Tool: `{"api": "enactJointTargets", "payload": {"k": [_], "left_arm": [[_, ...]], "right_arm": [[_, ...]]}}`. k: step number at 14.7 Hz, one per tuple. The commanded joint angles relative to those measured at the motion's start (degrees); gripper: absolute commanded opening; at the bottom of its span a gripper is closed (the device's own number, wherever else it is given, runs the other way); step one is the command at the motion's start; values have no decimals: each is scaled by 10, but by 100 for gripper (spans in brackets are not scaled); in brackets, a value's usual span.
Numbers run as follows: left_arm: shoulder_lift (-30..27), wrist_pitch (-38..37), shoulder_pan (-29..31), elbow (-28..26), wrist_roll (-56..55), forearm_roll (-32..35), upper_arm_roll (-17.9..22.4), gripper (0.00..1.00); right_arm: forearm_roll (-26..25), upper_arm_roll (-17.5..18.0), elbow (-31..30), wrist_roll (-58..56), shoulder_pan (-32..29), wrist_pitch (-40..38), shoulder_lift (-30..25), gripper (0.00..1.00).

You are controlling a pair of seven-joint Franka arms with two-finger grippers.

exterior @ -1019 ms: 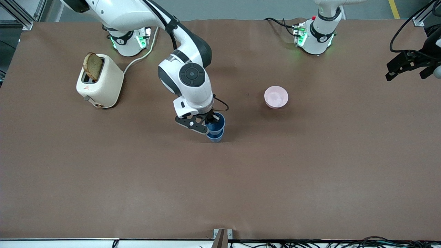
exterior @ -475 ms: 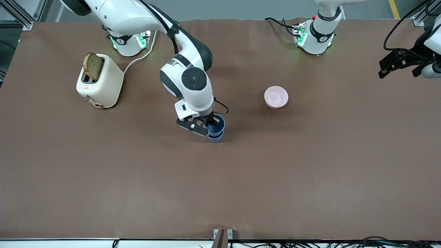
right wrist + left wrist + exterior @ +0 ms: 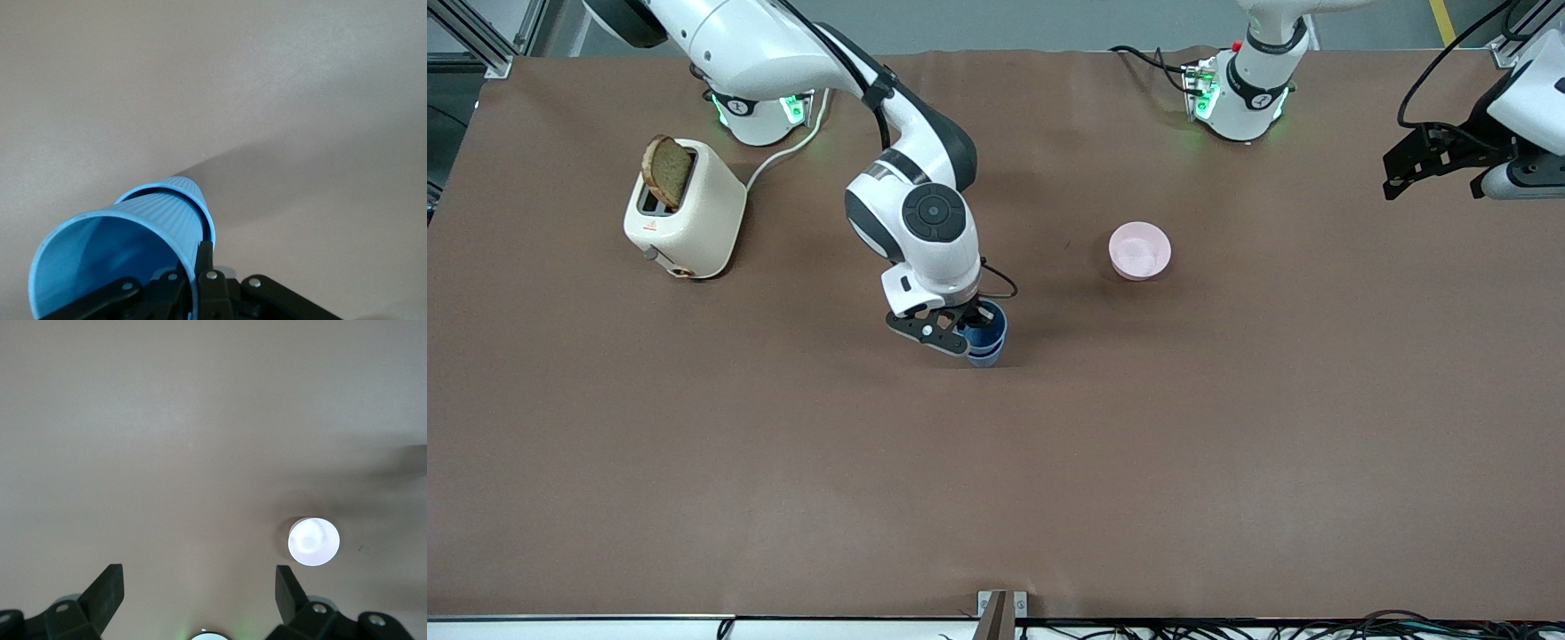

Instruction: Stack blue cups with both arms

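Observation:
The two blue cups stand nested near the table's middle: the upper blue cup point(image 3: 991, 327) sits inside the lower blue cup point(image 3: 984, 358). My right gripper point(image 3: 971, 327) is shut on the upper cup's rim. In the right wrist view the upper cup point(image 3: 113, 250) sits in the lower cup point(image 3: 197, 195), with one finger point(image 3: 205, 257) outside the wall of the upper cup. My left gripper point(image 3: 1403, 172) is open and empty, up in the air over the left arm's end of the table; it waits. Its fingers point(image 3: 105, 593) show spread apart.
A pink bowl point(image 3: 1139, 250) stands toward the left arm's end from the cups; it also shows in the left wrist view point(image 3: 313, 541). A cream toaster point(image 3: 685, 212) with a bread slice point(image 3: 666, 171) stands near the right arm's base, its cable running to the table's back.
My right gripper has lowered the upper cup deeper into the lower cup. My left gripper has shifted a little toward the table's middle, still open and empty.

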Motion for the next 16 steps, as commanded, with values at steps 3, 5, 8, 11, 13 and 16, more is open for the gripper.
{"api": "enactJointTargets", "payload": {"k": [3, 5, 8, 11, 13, 16], "left_arm": [[-7, -6, 0, -4, -3, -6, 0, 100], [-7, -6, 0, -4, -3, -6, 0, 100], [-7, -6, 0, -4, -3, -6, 0, 100], [-7, -7, 0, -4, -2, -6, 0, 100], [-7, -7, 0, -5, -2, -6, 0, 100], [-7, -7, 1, -5, 0, -6, 0, 100]], "right_arm": [[-16, 3, -3, 12, 2, 12, 3, 5], [-16, 3, -3, 12, 2, 12, 3, 8], [-16, 3, -4, 12, 2, 12, 4, 9], [-16, 3, -4, 12, 2, 10, 3, 10], [-15, 3, -2, 11, -2, 4, 1, 25], [-15, 2, 2, 7, -20, -4, -33, 98]]}}
